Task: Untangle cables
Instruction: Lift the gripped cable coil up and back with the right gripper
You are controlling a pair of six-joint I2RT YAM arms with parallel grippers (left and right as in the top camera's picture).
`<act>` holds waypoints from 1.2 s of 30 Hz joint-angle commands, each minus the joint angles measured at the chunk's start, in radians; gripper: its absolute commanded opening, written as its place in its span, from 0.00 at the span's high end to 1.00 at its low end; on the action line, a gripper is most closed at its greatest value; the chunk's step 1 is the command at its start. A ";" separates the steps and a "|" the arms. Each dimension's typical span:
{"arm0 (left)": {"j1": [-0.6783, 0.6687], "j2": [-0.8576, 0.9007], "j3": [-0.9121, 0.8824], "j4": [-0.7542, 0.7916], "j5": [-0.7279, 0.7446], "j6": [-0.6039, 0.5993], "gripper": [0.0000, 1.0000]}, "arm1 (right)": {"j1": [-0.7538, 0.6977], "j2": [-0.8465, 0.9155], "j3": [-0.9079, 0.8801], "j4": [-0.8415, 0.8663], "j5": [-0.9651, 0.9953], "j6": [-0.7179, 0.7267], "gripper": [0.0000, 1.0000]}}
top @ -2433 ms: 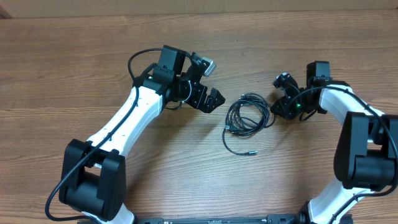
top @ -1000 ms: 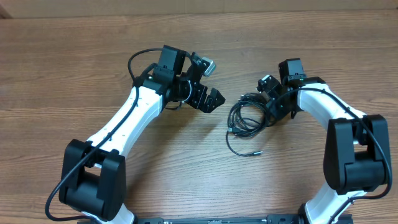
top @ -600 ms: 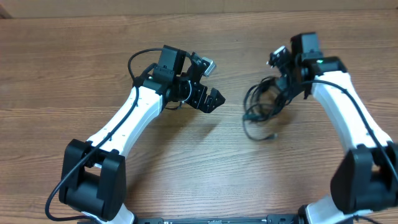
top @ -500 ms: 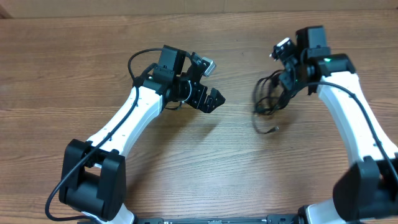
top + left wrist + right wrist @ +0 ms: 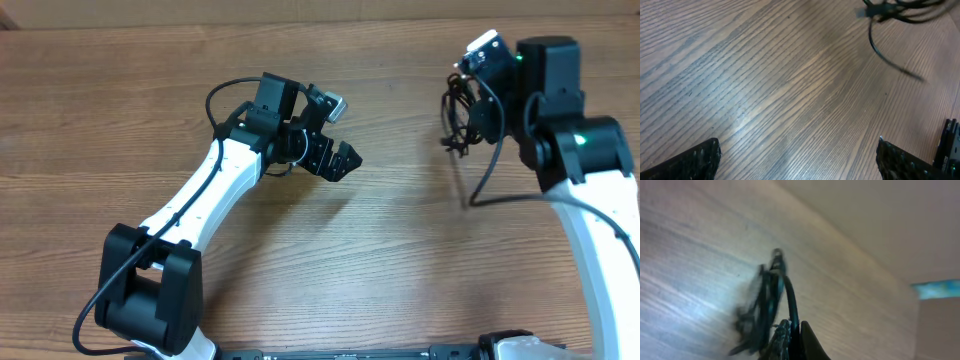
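Wooden table [image 5: 300, 290]: brown grain is running left to right under both arms and is filling most of every view
Left arm [image 5: 215, 200]: white links with black joints are reaching from the near edge toward the middle of the table, with the wrist bending to the robot's right
Left gripper [image 5: 343, 160]: is hovering over bare wood near the table's middle and pointing toward the right arm; its two black fingers [image 5: 697, 160] are standing wide apart, with only wood grain showing between them in the left wrist view
Right arm [image 5: 590, 230]: is rising from the near right corner and standing high, close to the overhead camera, so its upper link is looking large
Right gripper [image 5: 793, 339]: its fingers are pressing narrowly together and pinching the cords at the bottom edge of the right wrist view, which is blurred
Cables [image 5: 762, 305]: thin black cords are hanging from the right gripper as one loose bundle of loops, over the far right part of the table and well apart from the left gripper; a small plug is sticking out at the bundle's far end in the right wrist view; overhead, a single strand is trailing from the bundle toward the near side, and I cannot tell whether its tip is touching the wood; in the left wrist view the bundle is showing at the top right with that strand curving below it
Tan strip [image 5: 300, 12]: a paler surface is bordering the table along its far side
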 commanded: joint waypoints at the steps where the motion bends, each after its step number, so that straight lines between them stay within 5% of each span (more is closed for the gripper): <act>1: 0.002 -0.018 0.012 -0.003 0.015 -0.002 0.00 | 0.004 -0.058 0.038 0.019 -0.005 0.011 0.96; 19: 0.002 -0.018 0.012 -0.003 0.016 -0.005 0.00 | 0.004 -0.062 0.037 0.015 -0.144 0.011 0.96; 26: -0.007 -0.018 0.012 0.016 0.028 -0.199 0.01 | 0.004 -0.062 0.037 0.011 -0.240 0.011 0.96; 32: -0.016 -0.018 0.012 0.146 0.283 -0.199 0.00 | 0.004 -0.055 0.032 -0.013 -0.292 0.056 0.96; 36: -0.034 -0.018 0.012 0.227 0.303 -0.201 0.01 | 0.004 -0.044 0.032 -0.019 -0.385 0.085 0.96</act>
